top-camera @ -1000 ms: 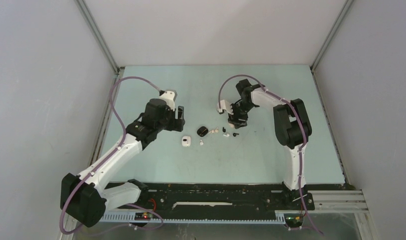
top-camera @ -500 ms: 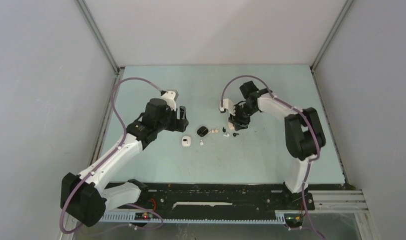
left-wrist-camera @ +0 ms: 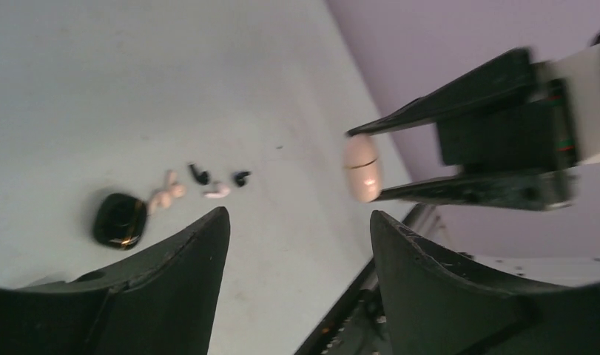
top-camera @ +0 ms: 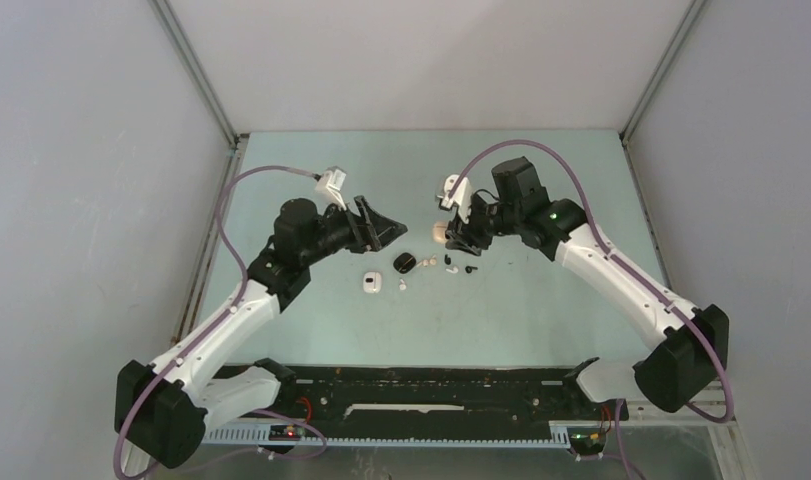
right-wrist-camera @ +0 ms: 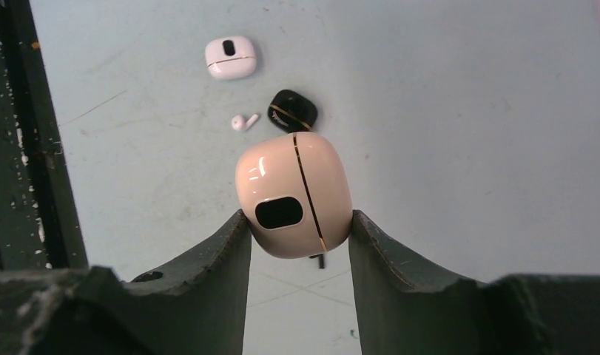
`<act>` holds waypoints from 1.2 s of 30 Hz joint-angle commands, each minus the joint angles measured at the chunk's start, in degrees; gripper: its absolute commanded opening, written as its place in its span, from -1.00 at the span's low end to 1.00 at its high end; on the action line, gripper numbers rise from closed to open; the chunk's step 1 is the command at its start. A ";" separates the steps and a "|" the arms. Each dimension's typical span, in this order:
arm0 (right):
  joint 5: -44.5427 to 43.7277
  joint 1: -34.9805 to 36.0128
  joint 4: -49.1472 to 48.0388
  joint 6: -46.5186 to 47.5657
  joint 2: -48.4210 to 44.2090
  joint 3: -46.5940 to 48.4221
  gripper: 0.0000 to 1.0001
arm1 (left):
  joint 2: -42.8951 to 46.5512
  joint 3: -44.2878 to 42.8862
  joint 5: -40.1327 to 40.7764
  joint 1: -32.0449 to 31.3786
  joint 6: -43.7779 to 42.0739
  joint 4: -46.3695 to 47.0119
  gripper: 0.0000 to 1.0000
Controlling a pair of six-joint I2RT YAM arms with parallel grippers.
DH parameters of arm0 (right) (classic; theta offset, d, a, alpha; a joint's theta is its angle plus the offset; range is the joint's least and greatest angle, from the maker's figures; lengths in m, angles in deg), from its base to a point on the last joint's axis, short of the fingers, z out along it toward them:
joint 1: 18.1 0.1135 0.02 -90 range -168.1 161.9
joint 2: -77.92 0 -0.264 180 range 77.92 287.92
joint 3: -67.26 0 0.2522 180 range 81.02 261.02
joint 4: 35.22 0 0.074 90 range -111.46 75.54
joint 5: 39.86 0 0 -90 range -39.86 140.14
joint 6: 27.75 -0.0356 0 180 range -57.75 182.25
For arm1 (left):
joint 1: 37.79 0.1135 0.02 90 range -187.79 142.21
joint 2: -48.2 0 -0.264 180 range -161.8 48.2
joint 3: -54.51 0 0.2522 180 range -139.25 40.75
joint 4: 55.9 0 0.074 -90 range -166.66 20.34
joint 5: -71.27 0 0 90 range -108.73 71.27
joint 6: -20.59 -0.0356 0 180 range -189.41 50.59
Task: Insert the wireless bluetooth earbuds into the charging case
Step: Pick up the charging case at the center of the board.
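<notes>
My right gripper (right-wrist-camera: 297, 222) is shut on a closed beige charging case (right-wrist-camera: 294, 194) and holds it above the table; the case also shows in the top view (top-camera: 437, 231) and the left wrist view (left-wrist-camera: 362, 167). My left gripper (top-camera: 391, 233) is open and empty, pointing towards that case from its left. On the table lie beige earbuds (left-wrist-camera: 166, 196), a white earbud (left-wrist-camera: 217, 191), two black earbuds (left-wrist-camera: 200, 174) and another white earbud (right-wrist-camera: 243, 121).
A closed black case (top-camera: 403, 263) and a closed white case (top-camera: 371, 283) lie on the pale green table (top-camera: 541, 300) below the grippers. Grey walls stand close on both sides. A black rail (top-camera: 431, 385) runs along the near edge.
The right arm has swung its elbow out to the right and the beige case now shows raised in its gripper. The left gripper has turned to point right, towards that case.
</notes>
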State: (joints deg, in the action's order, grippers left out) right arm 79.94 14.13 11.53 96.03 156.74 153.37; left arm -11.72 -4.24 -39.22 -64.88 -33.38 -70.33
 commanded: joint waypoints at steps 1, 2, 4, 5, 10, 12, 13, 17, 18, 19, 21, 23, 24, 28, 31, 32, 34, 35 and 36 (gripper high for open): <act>-2.23 2.15 -3.04 -3.47 -4.17 -4.08 -0.46 | -0.31 3.31 -7.99 -0.45 14.35 16.65 0.49; -2.98 3.28 -2.62 -2.71 -4.77 -4.30 -0.46 | -0.81 3.81 -8.68 -0.67 15.66 18.28 0.48; -4.99 4.88 -1.97 -1.74 -5.33 -4.35 -0.46 | -1.79 4.25 -9.73 -1.36 16.65 19.87 0.46; -5.77 5.56 -1.68 -1.32 -5.53 -4.34 -0.45 | -2.24 4.15 -10.03 -1.81 16.63 20.12 0.44; -8.39 7.83 -1.60 -0.51 -5.60 -4.35 -0.44 | -4.07 2.57 -9.77 -3.59 15.49 17.93 0.41; -9.18 8.12 -1.96 -0.77 -5.59 -4.37 -0.44 | -4.52 1.93 -9.88 -4.11 15.01 16.99 0.40; -9.57 8.16 -2.14 -0.79 -5.59 -4.34 -0.44 | -4.77 1.66 -10.02 -4.30 14.77 16.36 0.40; -11.76 8.20 -3.37 -1.67 -5.65 -4.40 -0.43 | -6.32 0.71 -10.81 -5.10 13.99 13.39 0.31; -11.86 8.20 -3.57 -1.67 -5.74 -4.36 -0.42 | -6.65 0.69 -11.40 -5.42 13.94 13.33 0.30; -11.68 8.20 -3.71 -1.62 -5.90 -4.40 -0.42 | -7.00 0.68 -11.65 -5.61 13.97 13.32 0.29; -10.81 8.35 -3.66 -1.44 -6.04 -4.33 -0.41 | -7.32 0.85 -11.80 -6.00 13.95 13.59 0.29; -10.07 8.73 -3.26 -1.20 -6.18 -4.39 -0.39 | -7.63 0.97 -12.03 -6.10 14.12 14.15 0.27; -10.20 8.99 -3.11 -1.06 -6.27 -4.34 -0.39 | -7.90 0.96 -12.36 -6.19 14.29 14.46 0.25; -11.14 9.89 -2.95 -0.32 -6.40 -4.34 -0.39 | -8.91 0.35 -13.01 -6.77 14.78 15.20 0.20; -11.21 10.13 -2.92 -0.27 -6.58 -4.33 -0.38 | -9.66 -0.13 -13.08 -7.16 14.84 15.26 0.11; -11.10 10.21 -2.87 -0.29 -6.58 -4.35 -0.38 | -9.83 -0.18 -13.04 -7.26 14.90 15.40 0.10; -11.17 10.25 -2.85 -0.25 -6.58 -4.39 -0.38 | -10.18 -0.09 -12.91 -7.36 15.18 15.75 0.03; -11.17 10.30 -2.85 -0.29 -6.58 -4.41 -0.38 | -10.32 -0.09 -13.06 -7.36 15.32 15.90 0.01; -11.05 10.31 -2.76 -0.35 -6.54 -4.42 -0.38 | -10.50 -0.03 -13.19 -7.36 15.49 16.23 0.00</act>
State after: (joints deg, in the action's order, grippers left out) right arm 69.14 24.07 10.42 95.29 151.96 148.41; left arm -21.68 -1.25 -51.09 -71.68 -18.50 -56.71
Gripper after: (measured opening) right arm 0.481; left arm 0.513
